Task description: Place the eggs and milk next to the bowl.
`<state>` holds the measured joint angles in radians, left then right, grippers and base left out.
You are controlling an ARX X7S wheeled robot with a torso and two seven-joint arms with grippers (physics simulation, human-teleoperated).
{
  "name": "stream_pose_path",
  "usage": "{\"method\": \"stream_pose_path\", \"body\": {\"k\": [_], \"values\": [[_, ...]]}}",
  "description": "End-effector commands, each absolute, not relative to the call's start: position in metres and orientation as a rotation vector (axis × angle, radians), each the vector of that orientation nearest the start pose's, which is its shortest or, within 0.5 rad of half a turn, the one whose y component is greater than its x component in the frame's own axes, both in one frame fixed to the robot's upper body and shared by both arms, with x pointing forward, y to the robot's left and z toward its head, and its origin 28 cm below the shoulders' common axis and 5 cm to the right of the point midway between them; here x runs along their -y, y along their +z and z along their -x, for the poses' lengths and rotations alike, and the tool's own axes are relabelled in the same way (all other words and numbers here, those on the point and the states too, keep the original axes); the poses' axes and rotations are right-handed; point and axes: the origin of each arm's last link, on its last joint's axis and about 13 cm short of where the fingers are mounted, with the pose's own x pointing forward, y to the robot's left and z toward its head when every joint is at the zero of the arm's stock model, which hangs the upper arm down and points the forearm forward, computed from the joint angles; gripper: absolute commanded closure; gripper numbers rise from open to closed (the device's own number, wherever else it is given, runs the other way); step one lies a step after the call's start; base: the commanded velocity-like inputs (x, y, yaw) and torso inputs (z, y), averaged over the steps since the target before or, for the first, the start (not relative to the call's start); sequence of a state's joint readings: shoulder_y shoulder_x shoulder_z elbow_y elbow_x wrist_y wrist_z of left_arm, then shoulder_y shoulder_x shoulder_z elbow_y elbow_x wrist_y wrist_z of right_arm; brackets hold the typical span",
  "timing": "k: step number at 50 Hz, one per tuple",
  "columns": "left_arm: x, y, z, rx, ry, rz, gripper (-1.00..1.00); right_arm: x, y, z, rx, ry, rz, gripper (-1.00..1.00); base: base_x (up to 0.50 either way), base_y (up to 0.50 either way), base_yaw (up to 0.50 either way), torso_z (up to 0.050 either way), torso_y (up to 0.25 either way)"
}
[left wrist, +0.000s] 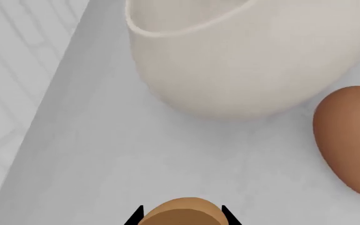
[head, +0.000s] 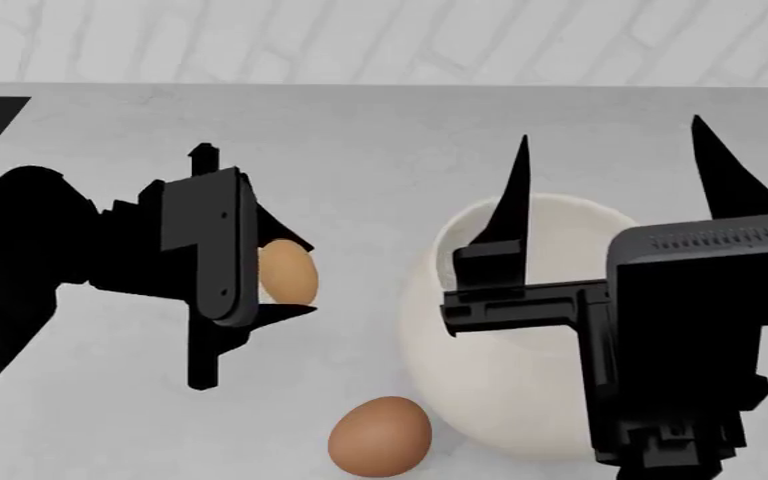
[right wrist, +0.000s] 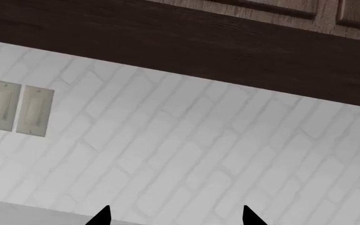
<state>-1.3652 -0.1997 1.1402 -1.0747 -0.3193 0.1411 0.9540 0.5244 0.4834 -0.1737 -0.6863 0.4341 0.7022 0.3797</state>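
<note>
Tan egg (head: pixel 287 272) between left gripper (head: pixel 285 278) fingers.

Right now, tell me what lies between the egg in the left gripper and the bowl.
Nothing: the left wrist view shows only bare grey countertop between the held egg and the bowl. The reddish-brown egg sits off to one side.

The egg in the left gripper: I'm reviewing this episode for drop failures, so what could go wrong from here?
The tan egg sits between the left gripper fingers above the counter; released from height, the round egg could roll or crack.

The brown egg already lies beside the bowl; a careless placement might knock it away.

The right gripper hangs open over the bowl, and arm motion could bump its rim.
</note>
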Motion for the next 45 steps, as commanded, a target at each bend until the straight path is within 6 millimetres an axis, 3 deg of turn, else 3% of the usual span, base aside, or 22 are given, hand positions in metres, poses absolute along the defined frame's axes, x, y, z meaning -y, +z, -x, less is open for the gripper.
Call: {"method": "stream_pose_path", "body": {"k": [1, 29, 45], "values": [[-0.207, 0.213, -0.434, -0.161, -1.240, -0.849, 1.00, 0.126, 0.216, -0.239, 0.401, -0.004, 0.176, -1.00, 0.00, 0.00, 0.00, 0.000, 0.000], [-0.181, 0.194, -0.434, -0.164, -1.313, -0.845, 1.00, 0.130, 0.210, -0.241, 0.387, -0.020, 0.175, -1.00, 0.00, 0.00, 0.00, 0.000, 0.000], [-0.177, 0.184, -0.432, -0.178, -1.322, -0.836, 1.00, 0.129, 0.210, -0.243, 0.384, -0.014, 0.172, -1.00, 0.00, 0.00, 0.00, 0.000, 0.000]]}}
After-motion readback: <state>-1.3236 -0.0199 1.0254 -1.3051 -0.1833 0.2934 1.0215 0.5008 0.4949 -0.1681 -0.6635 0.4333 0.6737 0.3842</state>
